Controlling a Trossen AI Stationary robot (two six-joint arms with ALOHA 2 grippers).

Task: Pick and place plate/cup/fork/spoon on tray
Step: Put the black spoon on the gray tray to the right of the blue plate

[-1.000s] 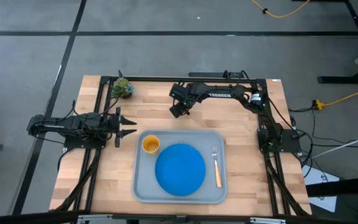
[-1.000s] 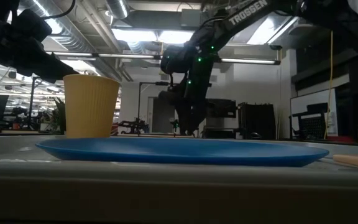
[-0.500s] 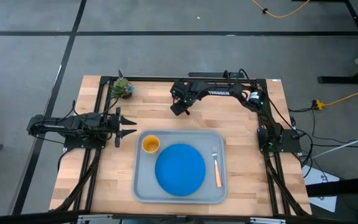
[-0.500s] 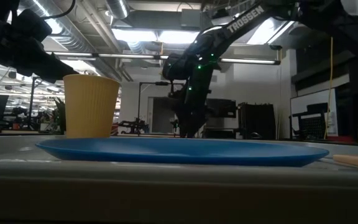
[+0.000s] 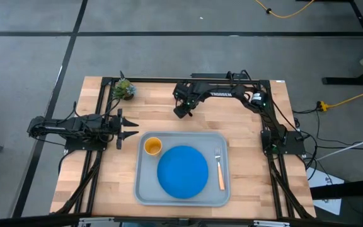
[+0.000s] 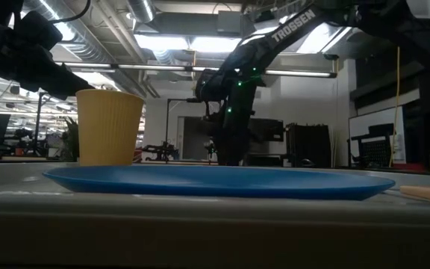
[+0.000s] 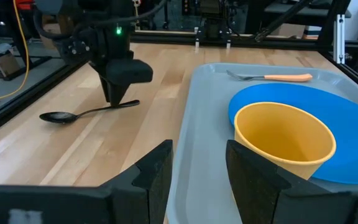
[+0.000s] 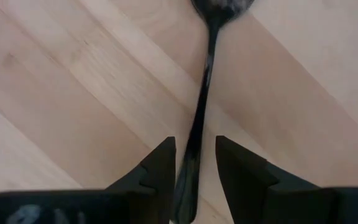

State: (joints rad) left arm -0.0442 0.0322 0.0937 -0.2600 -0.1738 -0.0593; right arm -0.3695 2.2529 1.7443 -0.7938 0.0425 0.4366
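The dark spoon (image 7: 89,113) lies flat on the wood beyond the tray's far rim, with its bowl (image 8: 222,6) away from my right gripper. My right gripper (image 8: 194,168) points down over the handle's free end, open by a narrow gap, one finger on each side of the handle. It also shows in the high view (image 5: 180,112). The blue plate (image 5: 183,171), the orange-yellow cup (image 5: 153,146) and the tan-handled fork (image 5: 219,169) rest in the grey-blue tray (image 5: 145,189). My left gripper (image 5: 128,129) waits open and empty, left of the tray. My right gripper comes from above, its fingers (image 8: 160,165) across the spoon's thin handle (image 8: 197,124) near its free end. The handle runs through the gap between them, and the spoon lies on the table. Whether a finger touches it, I cannot tell.
A small green plant (image 5: 123,89) stands at the table's far left corner. Black frame rails (image 5: 106,101) run along the far and side edges. Bare wood lies between the spoon and the tray's far rim (image 7: 229,65).
My right gripper has gone down toward the spoon and its arm has tipped more upright. The spoon and the things in the tray have stayed where they were.
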